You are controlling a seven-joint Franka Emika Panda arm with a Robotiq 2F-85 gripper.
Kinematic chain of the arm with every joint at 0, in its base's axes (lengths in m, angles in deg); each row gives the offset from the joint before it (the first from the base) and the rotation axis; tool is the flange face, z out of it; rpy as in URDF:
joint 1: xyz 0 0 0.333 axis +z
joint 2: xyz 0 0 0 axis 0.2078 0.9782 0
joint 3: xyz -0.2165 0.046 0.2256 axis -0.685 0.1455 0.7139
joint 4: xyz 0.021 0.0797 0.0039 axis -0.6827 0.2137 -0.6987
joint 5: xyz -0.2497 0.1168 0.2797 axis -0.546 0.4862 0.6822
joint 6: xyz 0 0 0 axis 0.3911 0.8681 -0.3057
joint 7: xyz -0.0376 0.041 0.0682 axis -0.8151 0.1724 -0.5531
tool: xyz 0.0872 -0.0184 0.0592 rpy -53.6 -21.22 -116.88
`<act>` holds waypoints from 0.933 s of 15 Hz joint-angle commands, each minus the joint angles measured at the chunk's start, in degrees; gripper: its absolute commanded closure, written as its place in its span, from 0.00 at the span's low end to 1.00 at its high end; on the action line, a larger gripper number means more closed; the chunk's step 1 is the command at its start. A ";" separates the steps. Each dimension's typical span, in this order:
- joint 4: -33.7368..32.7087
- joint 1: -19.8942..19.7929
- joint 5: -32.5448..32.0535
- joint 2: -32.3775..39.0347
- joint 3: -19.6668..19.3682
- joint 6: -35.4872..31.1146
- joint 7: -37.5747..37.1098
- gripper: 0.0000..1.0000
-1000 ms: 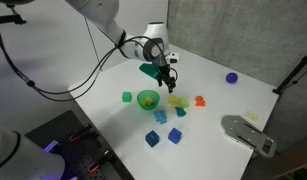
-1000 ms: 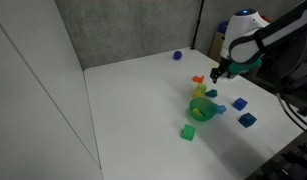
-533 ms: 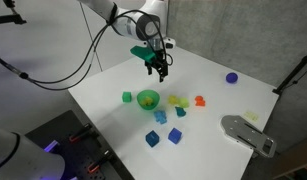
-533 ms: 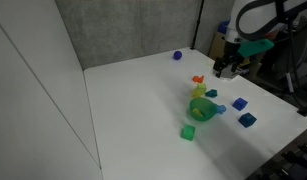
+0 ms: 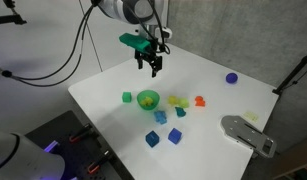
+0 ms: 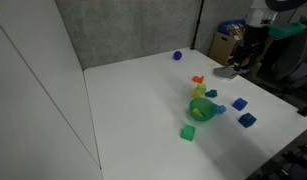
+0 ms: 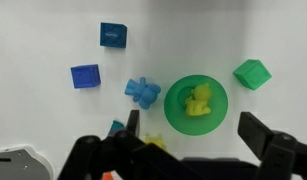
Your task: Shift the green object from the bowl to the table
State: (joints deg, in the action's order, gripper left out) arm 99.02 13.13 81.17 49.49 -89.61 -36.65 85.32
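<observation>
Green object (image 5: 180, 112) lying on worktop (image 5: 108, 85), near bowl (image 7: 175, 115), not in it. Bowl holding only a yellow piece (image 7: 199, 100). Claw (image 5: 154, 70) spread wide, empty, raised well above. Judged: transfer done, nothing left.

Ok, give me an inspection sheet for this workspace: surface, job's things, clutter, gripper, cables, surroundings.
Surface: white table, no spills seen.
Job's things: bowl upright, holding a yellow piece; teal block on the table beside the bowl, not in it.
Clutter: green cube, blue blocks, orange piece and purple piece on the table; grey device at its corner.
Gripper: gripper open, empty, high above the table.
Cables: black cable hangs from the arm, off the table.
Surroundings: grey wall behind.
</observation>
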 commanded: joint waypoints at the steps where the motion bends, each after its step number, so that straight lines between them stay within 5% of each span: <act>1: 6.60 -0.99 -1.38 -8.82 0.71 0.93 0.52 0.00; 8: 10.74 -0.78 -1.18 -20.80 1.50 6.99 0.25 0.00; 14: 9.78 -0.71 -0.90 -21.86 2.32 8.79 0.08 0.00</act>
State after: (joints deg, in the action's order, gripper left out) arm 108.90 12.99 80.10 27.61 -87.82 -27.98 85.27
